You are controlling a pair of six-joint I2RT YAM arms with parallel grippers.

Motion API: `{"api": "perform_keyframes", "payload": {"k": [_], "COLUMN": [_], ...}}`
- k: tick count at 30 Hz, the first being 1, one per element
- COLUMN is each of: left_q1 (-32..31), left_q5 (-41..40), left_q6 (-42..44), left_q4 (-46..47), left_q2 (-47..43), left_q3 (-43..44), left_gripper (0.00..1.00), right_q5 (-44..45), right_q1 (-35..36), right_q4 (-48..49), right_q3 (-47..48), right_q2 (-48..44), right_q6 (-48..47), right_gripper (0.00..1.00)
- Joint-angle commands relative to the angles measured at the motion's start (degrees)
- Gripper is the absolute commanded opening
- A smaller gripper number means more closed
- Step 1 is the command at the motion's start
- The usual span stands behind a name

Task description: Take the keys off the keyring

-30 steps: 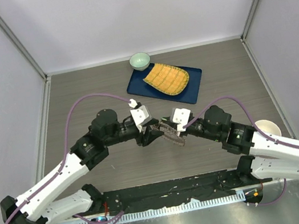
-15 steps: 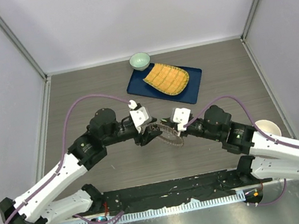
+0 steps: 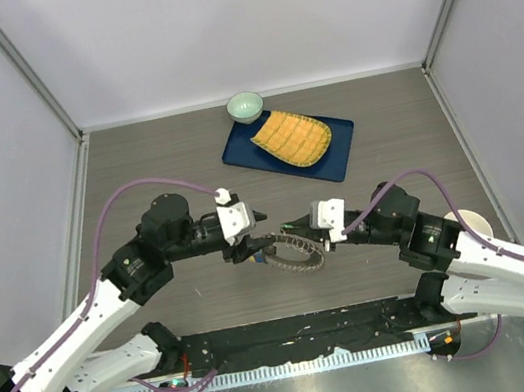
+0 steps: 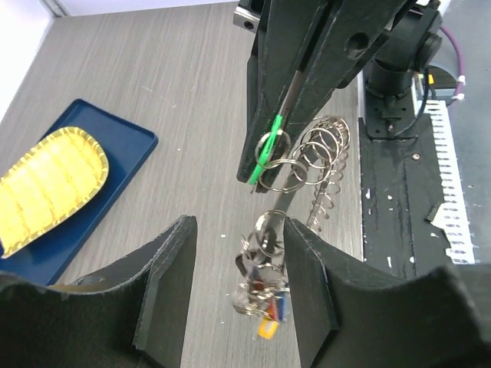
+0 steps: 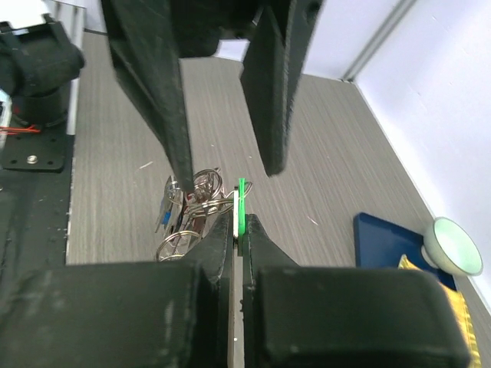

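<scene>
A grey wood-grain worktop [image 3: 153, 154] is sitting between pale walls, with a blue tray [image 3: 244, 148] lying at its far side. Near the middle, the keyring [image 3: 294, 251] is hanging between the two arms, apparently raised off the worktop. The right gripper [image 5: 238, 222] is holding it with its jaws fully closed, clamping a green-headed key [image 4: 265, 149] with the wire loop hanging from its head. The left gripper [image 4: 239, 226] is facing it with its jaws half open, holding nothing. The dangling bunch of keys [image 4: 261, 287] is hanging below those jaws without touching either one. The step in hand looks like the left arm lining up to take one key while the right is steadying the ring. Next, the left gripper is going to need to close on a single key and work it round the loop to the split.
</scene>
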Motion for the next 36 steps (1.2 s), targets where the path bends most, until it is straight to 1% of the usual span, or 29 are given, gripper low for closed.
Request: {"api": "perform_keyframes", "payload": {"k": [1,4,8,9,10,12,14,17,19,21,25,31,34,36], "left_q1": [1.2,1.6,1.6,1.6,1.6,1.6,1.6,1.6,1.6,1.6,1.6,1.6,1.5,1.6], "left_q5": [6.5,9.3,10.9,10.0,9.0,4.6,-0.7,-0.9,0.8,2.0,2.7,2.6,0.9,-1.8], "left_q6": [-2.1,-5.0,-6.4,-6.3,-6.1,-6.0,-8.1,-10.1,-12.7,-14.9,-19.9,-24.4,-25.5,-26.0], "left_q4": [3.8,8.5,9.1,8.9,8.7,9.0,10.4,10.2,10.7,11.4,11.6,14.3,15.3,15.5], "left_q2": [0.6,0.1,0.0,-0.2,-1.2,-2.4,-3.4,-4.1,-4.2,-3.3,-0.3,3.9,5.0,5.2], "left_q3": [1.1,-0.1,0.1,0.1,0.1,-0.4,-0.4,0.1,0.2,0.1,1.2,1.7,1.2,0.9], "left_gripper": [0.52,0.51,0.49,0.49,0.49,0.5,0.52,0.51,0.5,0.49,0.42,0.38,0.37,0.37], "right_q5": [-6.8,-7.8,-4.0,-2.3,1.4,3.8,6.2,8.2,9.1,10.7,13.8,15.8,15.8,15.8], "right_q1": [0.0,0.0,0.0,0.0,0.0,0.0,0.0,0.0,-0.1,0.0,0.0,0.0,0.0,0.0], "right_q4": [2.3,4.0,4.6,5.5,5.5,4.4,3.9,4.2,4.2,4.0,4.3,5.2,5.6,5.7], "right_q3": [4.0,3.4,3.9,4.1,4.3,5.3,5.7,5.3,5.4,5.4,5.8,6.0,6.2,6.1], "right_q2": [-1.7,-2.5,-1.4,-0.7,-0.5,0.2,0.9,1.0,1.6,2.1,3.2,4.8,5.2,5.2], "right_q6": [-1.2,-0.9,1.4,3.8,4.8,5.9,6.5,6.5,6.5,6.6,7.1,8.0,8.3,8.3], "right_gripper": [0.01,0.01,0.01,0.01,0.01,0.01,0.01,0.01,0.01,0.01,0.01,0.01,0.01,0.01]}}
